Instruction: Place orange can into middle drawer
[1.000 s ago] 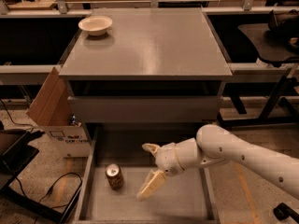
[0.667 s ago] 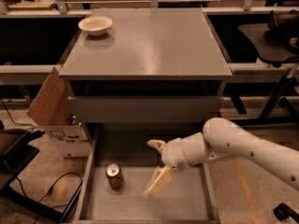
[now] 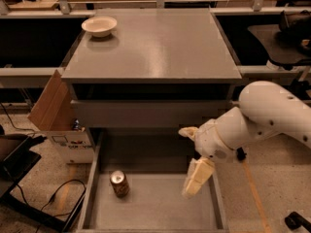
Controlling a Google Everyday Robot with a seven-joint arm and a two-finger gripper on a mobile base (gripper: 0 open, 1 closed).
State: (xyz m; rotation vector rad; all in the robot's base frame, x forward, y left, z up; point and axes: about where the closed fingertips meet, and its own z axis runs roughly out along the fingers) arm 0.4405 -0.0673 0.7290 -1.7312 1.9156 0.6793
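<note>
Can: the orange can [image 3: 119, 183] is seen standing upright on the drawer floor, close to the left wall and well apart from the pincer.
Drawer: the middle drawer [image 3: 155, 205] is seen pulled out below the front edge of the table [image 3: 155, 47].
Pincer: the pincer [image 3: 185, 161] is held over the drawer's right side, released, its fingers spread with nothing between them.
Arm: the white arm [image 3: 265, 115] is seen by the table's front right corner.
Bowl: a white bowl [image 3: 99, 26] is set near the table's back left corner.
Box: a cardboard box [image 3: 53, 110] is seen beside the table's left edge.
</note>
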